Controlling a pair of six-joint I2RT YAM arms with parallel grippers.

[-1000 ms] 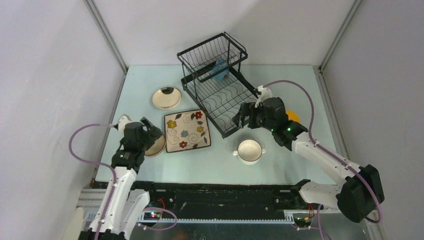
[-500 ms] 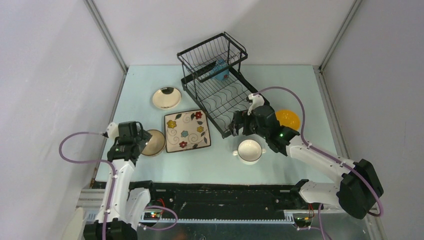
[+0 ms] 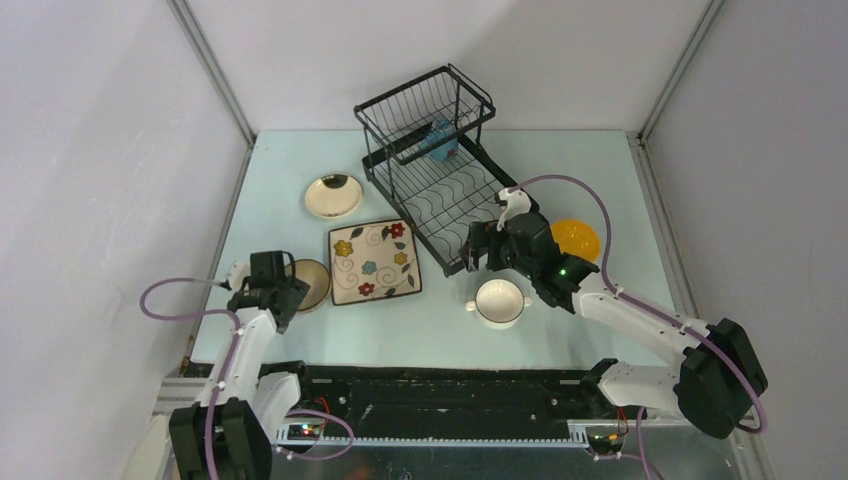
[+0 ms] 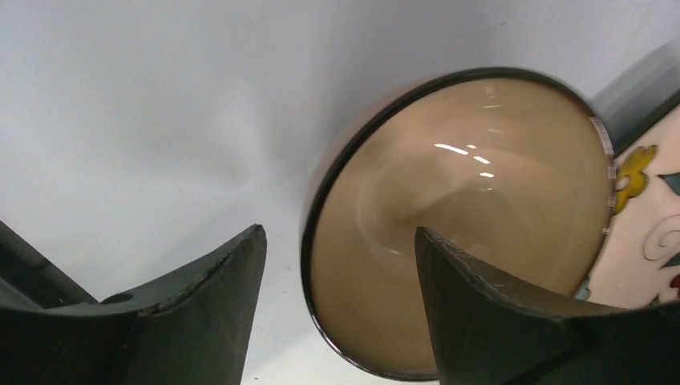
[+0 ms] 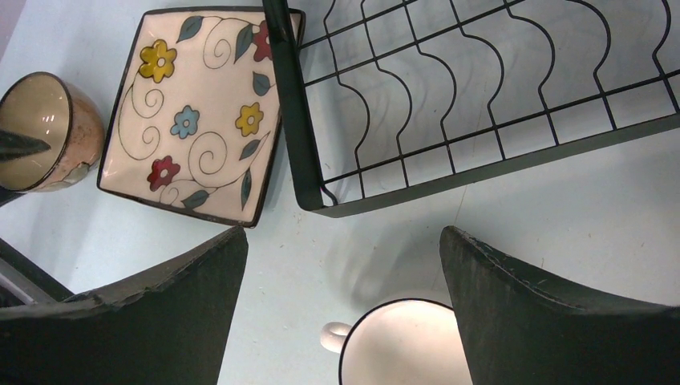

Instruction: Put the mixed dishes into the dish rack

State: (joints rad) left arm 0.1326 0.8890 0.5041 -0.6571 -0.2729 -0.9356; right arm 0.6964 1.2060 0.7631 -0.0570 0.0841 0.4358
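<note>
Brown-rimmed and glossy, the bowl (image 4: 465, 216) sits on the bench (image 3: 430, 322) well left of the dish rack (image 5: 282, 104), with the left hand (image 4: 337, 241) spread wide astride its rim, likely to pinch the wall, while the right hand (image 5: 341, 241) gapes empty over the white cup (image 5: 409, 345) just before the rack.

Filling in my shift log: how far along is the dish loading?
Done: the blue mug sits on the rack's lower tier. In hand: nothing gripped; the open left gripper frames the brown bowl's rim, the open right gripper hovers near the white cup. Left: those, the round plate, square plate, yellow bowl.
</note>
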